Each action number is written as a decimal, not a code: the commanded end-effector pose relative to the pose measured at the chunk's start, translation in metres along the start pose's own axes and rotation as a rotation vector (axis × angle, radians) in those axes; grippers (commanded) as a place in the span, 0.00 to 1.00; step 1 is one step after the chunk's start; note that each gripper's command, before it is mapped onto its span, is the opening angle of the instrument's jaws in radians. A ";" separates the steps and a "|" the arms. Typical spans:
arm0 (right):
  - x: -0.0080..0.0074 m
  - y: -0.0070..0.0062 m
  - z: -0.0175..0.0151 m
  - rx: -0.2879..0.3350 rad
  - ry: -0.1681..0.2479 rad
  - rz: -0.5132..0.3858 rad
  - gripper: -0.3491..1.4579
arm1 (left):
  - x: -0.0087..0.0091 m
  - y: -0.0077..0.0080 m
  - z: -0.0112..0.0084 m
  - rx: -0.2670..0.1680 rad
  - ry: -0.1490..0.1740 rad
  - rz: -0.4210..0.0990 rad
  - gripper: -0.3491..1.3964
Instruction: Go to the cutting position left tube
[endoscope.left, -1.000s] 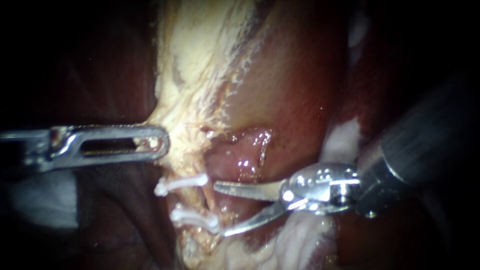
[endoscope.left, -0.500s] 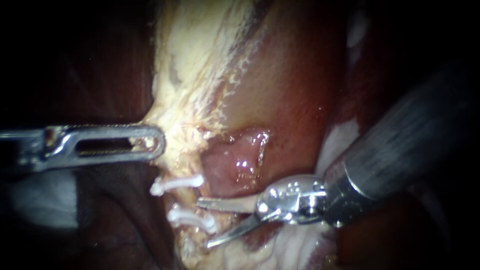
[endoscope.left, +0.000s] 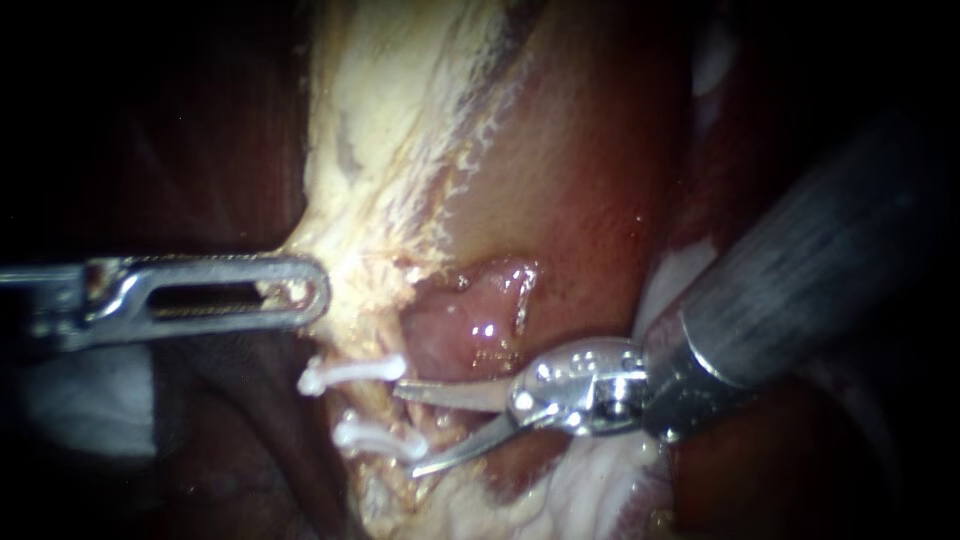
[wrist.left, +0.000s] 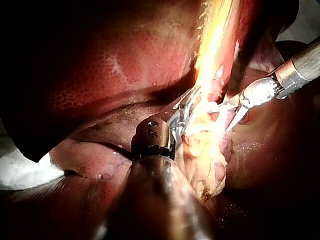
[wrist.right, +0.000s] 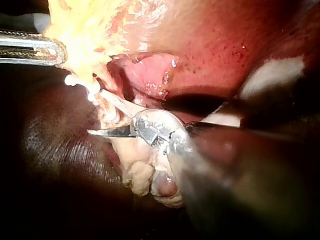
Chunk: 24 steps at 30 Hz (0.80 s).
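**Open blades drawn up to the clipped tube, cutting position nearly reached**

Endoscope view. The right instrument (endoscope.left: 406, 431) has its two blades apart and grips nothing. The left instrument (endoscope.left: 312, 290) has its jaws closed on the edge of the pale tissue (endoscope.left: 370, 200), which it holds out to the side, above the blades and well apart from them.

The tube (endoscope.left: 372, 408) runs crosswise just ahead of the blade tips and carries two white clips. The tip of the upper blade lies just beside the near end of the upper clip (endoscope.left: 350, 372), on the side facing the lower clip (endoscope.left: 375, 440). The near end of the lower clip sits in the gap between the blades, and the lower blade passes beneath it. Whether either blade touches the tube cannot be told. Only one clipped tube shows, so left and right tubes cannot be told apart here.

Judged step: the approach is in its last part, but the blades are not yet well placed. The gap takes in the lower clip rather than only the bare stretch between the clips. The next move calls for a small shift of the open blades toward the upper clip. A slight advance should then bring that bare stretch alone between them, clear of both clips.
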 end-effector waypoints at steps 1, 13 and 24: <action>0.0000 0.0001 0.0003 -0.002 0.000 0.000 0.94 | 0.0000 0.0000 0.0000 0.001 0.000 0.000 0.07; -0.0001 0.0015 0.0017 -0.009 0.001 0.001 0.94 | 0.0000 -0.0003 -0.0002 0.000 0.000 -0.001 0.07; -0.0002 0.0020 0.0038 0.022 0.000 0.002 0.94 | 0.0001 -0.0004 -0.0002 0.002 -0.003 -0.002 0.07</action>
